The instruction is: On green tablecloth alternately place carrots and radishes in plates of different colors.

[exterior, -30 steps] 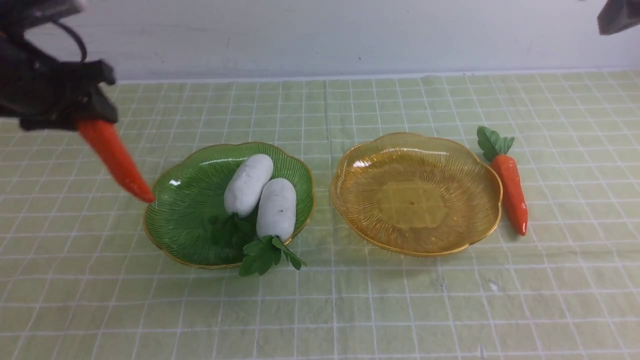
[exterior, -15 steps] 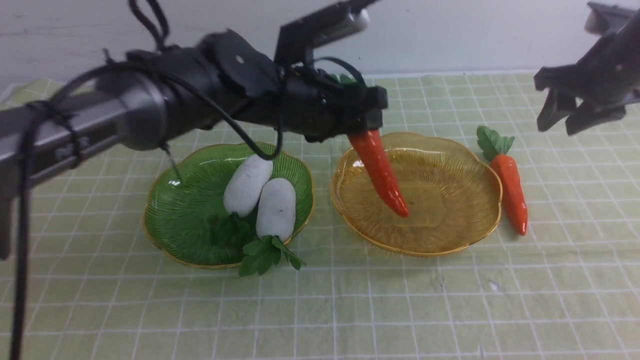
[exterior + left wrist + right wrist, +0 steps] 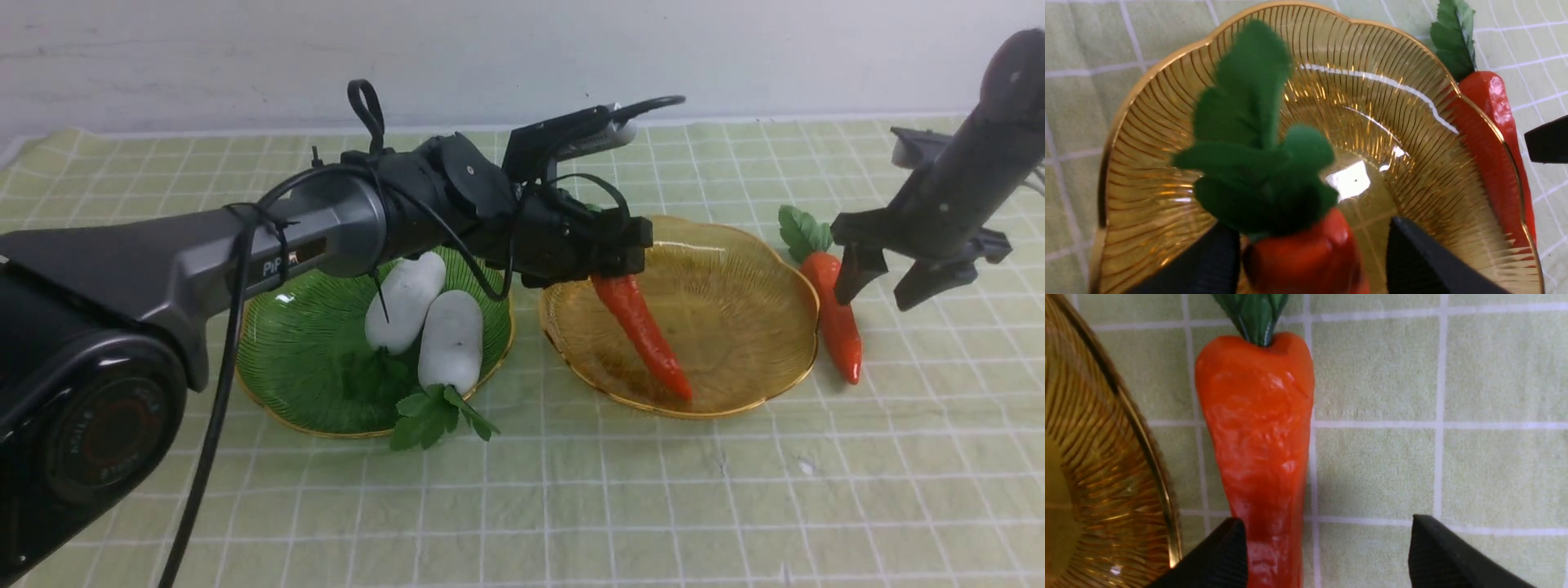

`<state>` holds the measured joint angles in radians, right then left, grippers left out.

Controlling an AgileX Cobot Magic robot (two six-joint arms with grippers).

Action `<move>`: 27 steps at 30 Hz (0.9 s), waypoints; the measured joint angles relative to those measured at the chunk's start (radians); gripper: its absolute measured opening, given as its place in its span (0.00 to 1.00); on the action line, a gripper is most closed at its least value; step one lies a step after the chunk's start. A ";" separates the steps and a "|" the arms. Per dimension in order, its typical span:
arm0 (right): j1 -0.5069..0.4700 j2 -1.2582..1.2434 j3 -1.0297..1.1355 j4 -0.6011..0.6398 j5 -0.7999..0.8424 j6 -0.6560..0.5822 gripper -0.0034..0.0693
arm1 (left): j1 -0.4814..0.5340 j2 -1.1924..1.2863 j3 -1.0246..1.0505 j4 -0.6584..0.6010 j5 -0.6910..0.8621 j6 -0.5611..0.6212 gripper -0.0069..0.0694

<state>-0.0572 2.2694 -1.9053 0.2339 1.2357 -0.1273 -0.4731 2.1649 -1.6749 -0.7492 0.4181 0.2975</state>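
Observation:
On the green tablecloth (image 3: 571, 506) stand two plates. The green plate (image 3: 277, 343) holds two white radishes (image 3: 406, 302) (image 3: 451, 339). One orange carrot (image 3: 645, 335) leans into the amber plate (image 3: 751, 310), tip on the plate floor. My left gripper (image 3: 622, 260) is at its leafy end, open, with a gap beside the carrot (image 3: 1302, 257) in the left wrist view. The second carrot (image 3: 834, 314) lies on the cloth right of the amber plate. Just above it hangs my right gripper (image 3: 878, 294), open, the carrot (image 3: 1257, 428) by one finger.
My left arm (image 3: 326, 229) reaches across above the green plate's far side. A pale wall (image 3: 522, 49) closes off the cloth's far edge. The amber plate's rim (image 3: 1147, 437) runs close beside the second carrot.
My left arm swung right and lowered its carrot into the amber plate, and its jaws spread. My right arm dropped from the top corner to just above the second carrot, jaws open.

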 joint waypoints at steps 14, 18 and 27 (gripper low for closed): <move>0.053 0.055 -0.001 -0.047 -0.011 0.001 0.55 | 0.146 -0.063 -0.079 0.029 0.395 -0.006 0.35; 0.051 0.049 -0.001 -0.080 -0.012 0.061 0.33 | 0.155 -0.144 -0.082 0.122 0.496 -0.007 0.13; 0.031 -0.212 -0.001 0.045 -0.008 0.103 0.35 | 0.159 -0.451 -0.035 0.431 0.666 -0.114 0.08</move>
<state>-0.0257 2.0579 -1.9066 0.2790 1.2280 -0.0244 -0.3142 1.7137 -1.7094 -0.3185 1.0844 0.1834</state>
